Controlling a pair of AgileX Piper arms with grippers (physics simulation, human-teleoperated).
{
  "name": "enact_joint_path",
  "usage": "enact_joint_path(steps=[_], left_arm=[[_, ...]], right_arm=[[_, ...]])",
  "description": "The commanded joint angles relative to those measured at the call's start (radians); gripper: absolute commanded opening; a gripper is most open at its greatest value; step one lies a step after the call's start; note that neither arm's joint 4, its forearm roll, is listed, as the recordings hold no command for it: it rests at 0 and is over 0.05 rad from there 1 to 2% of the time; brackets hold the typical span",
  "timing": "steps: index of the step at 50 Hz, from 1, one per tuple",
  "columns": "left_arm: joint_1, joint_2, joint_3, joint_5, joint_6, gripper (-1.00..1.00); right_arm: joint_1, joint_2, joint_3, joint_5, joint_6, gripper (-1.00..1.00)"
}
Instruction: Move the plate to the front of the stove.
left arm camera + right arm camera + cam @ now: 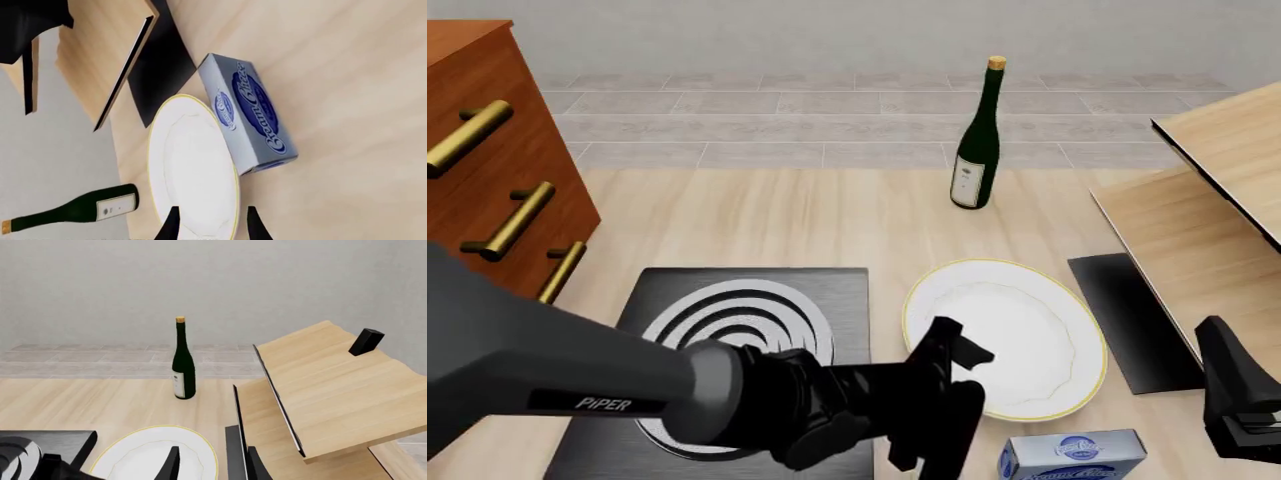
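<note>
Left arm stretched low across stove (747,330), its gripper (941,400) set at near edge of plate (1008,335); jaws open, plate rim seen between fingertips in left wrist view, contact not discernible. Right gripper (210,465) held at table's right edge near the front, jaws open, nothing gripped. One plate, lying flat just right of stove. One stove. One wine bottle (976,140) upright toward far edge. One cream cheese box (1072,457) beside plate's near side. One black mat (1128,320) right of plate. Wooden drawer unit (494,170) at left.
</note>
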Motion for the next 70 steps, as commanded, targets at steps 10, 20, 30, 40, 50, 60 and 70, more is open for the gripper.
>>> enact_joint_path(steps=[10, 20, 30, 40, 50, 60, 70], left_arm=[[0.011, 0.013, -0.018, 0.0, 0.005, 1.0], [0.013, 0.026, -0.024, -0.006, 0.01, 1.0], [0.006, 0.034, -0.036, -0.003, 0.007, 1.0], [0.0, 0.058, -0.05, -0.006, -0.003, 1.0], [-0.018, 0.078, -0.07, 0.0, -0.023, 1.0], [-0.007, 0.094, -0.064, -0.009, -0.027, 1.0], [0.015, 0.109, -0.04, -0.037, -0.013, 1.0]], right_arm=[[0.0, 0.0, 0.0, 0.0, -0.002, 1.0], [0.0, 0.0, 0.0, 0.0, -0.002, 1.0], [0.0, 0.0, 0.0, 0.0, -0.002, 1.0], [0.0, 0.0, 0.0, 0.0, -0.002, 1.0], [0.0, 0.0, 0.0, 0.0, -0.002, 1.0], [0.0, 0.0, 0.0, 0.001, -0.002, 1.0], [0.0, 0.0, 0.0, 0.0, -0.002, 1.0]])
